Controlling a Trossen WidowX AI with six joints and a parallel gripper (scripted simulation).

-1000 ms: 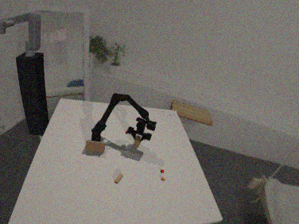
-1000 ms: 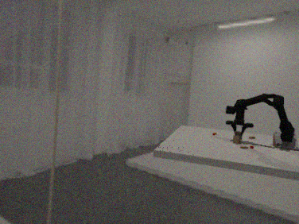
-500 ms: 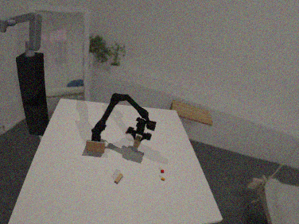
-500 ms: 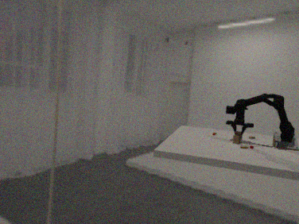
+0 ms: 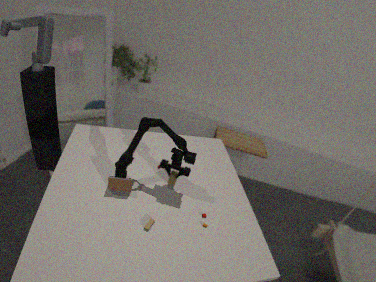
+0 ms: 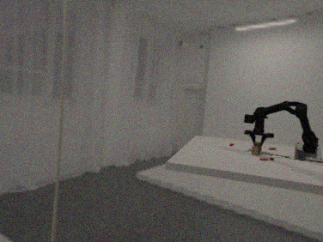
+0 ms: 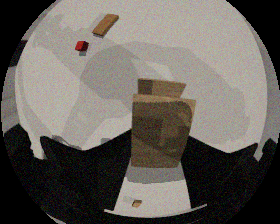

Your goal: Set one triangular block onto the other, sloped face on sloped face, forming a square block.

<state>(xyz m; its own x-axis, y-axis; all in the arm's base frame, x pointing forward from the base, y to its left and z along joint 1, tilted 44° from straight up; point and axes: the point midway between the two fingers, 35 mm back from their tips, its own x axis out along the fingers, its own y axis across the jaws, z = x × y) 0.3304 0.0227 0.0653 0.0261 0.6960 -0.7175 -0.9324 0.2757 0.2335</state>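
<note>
My gripper [image 5: 173,172] [image 6: 257,143] [image 7: 156,135] points down and is shut on a triangular block [image 7: 159,132], a brown wooden piece that fills the space between the fingers in the wrist view. The other triangular block [image 7: 161,88] shows just beyond its upper edge, mostly hidden behind it. The two overlap in view, and their ends look slightly offset and turned. In the top and exterior views they merge into one small tan shape right under the fingers. Whether the sloped faces touch cannot be told.
A brown box-like piece [image 5: 120,184] stands by the arm's base. A small tan block [image 5: 149,224], a red cube [image 5: 204,215] and a small orange piece [image 5: 205,225] lie toward the front. The wrist view shows a flat brown piece [image 7: 106,24] and a red cube [image 7: 81,46] at upper left.
</note>
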